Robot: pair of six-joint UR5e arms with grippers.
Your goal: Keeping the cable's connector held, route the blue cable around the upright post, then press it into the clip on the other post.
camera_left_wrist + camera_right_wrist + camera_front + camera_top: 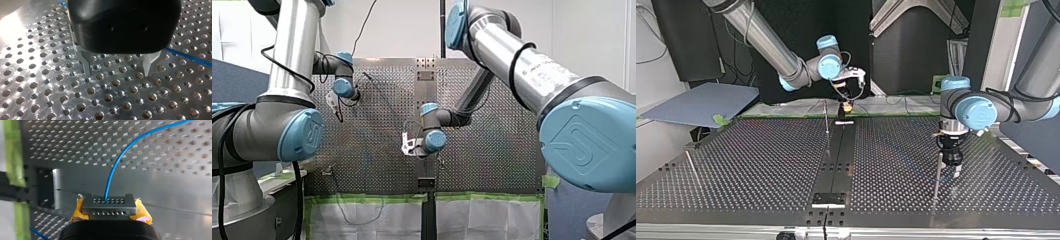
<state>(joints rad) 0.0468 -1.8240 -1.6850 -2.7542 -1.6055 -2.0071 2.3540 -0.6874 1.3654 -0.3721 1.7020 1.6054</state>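
The blue cable (117,162) looks thin, light and limp, arching from its connector (109,206) over the perforated worktop (62,142). My right arm's fingers (142,212) pinch the connector by its sides. My left arm's fingers (86,62) hang spread and empty, cable just beside them; I'd take the free run there

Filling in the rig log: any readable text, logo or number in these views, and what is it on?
No text reads clearly.
Embossed logo, letters not legible: my right arm's blue joint cap; same on my left arm's joint cap.
Dark print on my right arm's silver tube: too blurred to read.
The connector: no marking.
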